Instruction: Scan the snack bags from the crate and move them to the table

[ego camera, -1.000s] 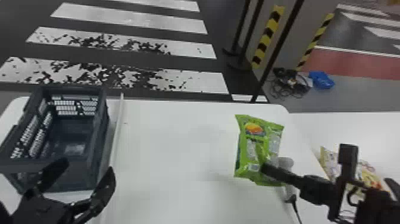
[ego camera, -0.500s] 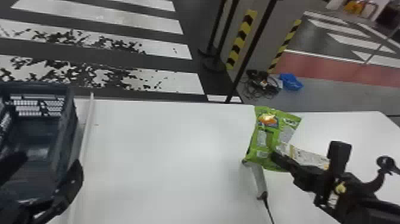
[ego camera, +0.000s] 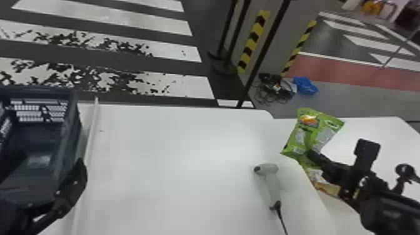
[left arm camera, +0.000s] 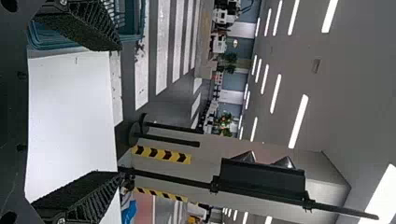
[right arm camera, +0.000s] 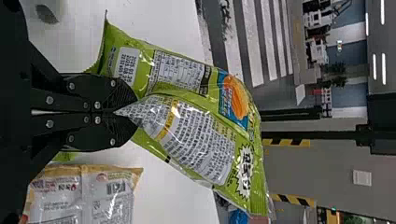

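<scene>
Here I see the right tool (ego camera: 309, 152) pinched tight on the lower edge of a green snack bag (ego camera: 315, 132), and this bag hangs above the place where the first tabletop (ego camera: 175, 156) meets the right tabletop (ego camera: 347, 143). The fingers cover a small part of the bag, and its shiny film is folded. Under it, near the left edge of the right tabletop, lies a second snack bag (right arm camera: 86, 196), partly hidden by the arm. A bit of green (right arm camera: 65, 157) peeks out beside it; whose it is, I cannot tell.

The left tool (ego camera: 51, 158) is spread wide at the near part of the crate (ego camera: 69, 150). The head view cuts off the crate's left side. The scanner (ego camera: 272, 184) lies near the right edge of the first tabletop, its cable leaving at the near side.

Both tabletops are white and smooth. Behind their far edges, the floor has worn crossing stripes (ego camera: 168, 84), black poles (ego camera: 264, 51), tangled cables (ego camera: 273, 89) and a blue thing (ego camera: 305, 85). Long lamps (left arm camera: 299, 121) shine on the ceiling.
</scene>
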### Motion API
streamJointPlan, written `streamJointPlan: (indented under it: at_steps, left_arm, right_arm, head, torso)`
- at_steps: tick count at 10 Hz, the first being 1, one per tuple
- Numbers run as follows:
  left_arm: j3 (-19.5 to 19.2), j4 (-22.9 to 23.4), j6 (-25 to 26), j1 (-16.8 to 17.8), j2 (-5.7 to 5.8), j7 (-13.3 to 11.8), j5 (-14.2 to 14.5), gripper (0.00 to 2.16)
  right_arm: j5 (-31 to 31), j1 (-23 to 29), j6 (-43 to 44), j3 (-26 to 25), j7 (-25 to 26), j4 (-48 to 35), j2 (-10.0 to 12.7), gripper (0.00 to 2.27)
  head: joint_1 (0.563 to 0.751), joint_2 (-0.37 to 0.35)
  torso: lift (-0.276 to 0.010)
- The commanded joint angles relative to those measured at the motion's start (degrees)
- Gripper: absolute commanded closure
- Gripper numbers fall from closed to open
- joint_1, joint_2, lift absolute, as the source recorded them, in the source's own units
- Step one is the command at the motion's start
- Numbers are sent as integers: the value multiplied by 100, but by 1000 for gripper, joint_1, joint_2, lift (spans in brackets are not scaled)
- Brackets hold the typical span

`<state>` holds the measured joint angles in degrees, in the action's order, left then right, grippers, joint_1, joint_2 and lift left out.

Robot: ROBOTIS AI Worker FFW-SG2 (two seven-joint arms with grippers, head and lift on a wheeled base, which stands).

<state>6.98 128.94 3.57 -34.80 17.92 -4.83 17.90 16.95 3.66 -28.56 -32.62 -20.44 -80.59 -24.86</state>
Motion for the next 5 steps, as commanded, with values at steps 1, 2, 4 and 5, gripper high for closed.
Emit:
streamJointPlan:
  at_steps: [1,2,4,5]
  left_arm:
    - [-3,-18,8,-1,1,0,3,36]
    - [-3,-27,26,-1,1,0,3,36]
    - [-12,-35,26,-1,1,0,3,36]
    - [-12,-35,26,-1,1,0,3,36]
  right_arm:
    - [-113,-498,30,46,216,668,-203,2240]
    - [-333,-841,276,151,348,1195,-335,2240]
    - [-649,-1438,1032,371,656,2250,-555,2240]
    - [-878,-1737,1313,564,849,2724,-642,2240]
  head:
    - [695,-350]
    - [695,-350]
    - [695,-350]
    - [695,-350]
  torso:
    - [-95]
    - [-95]
    - [-95]
    - [-95]
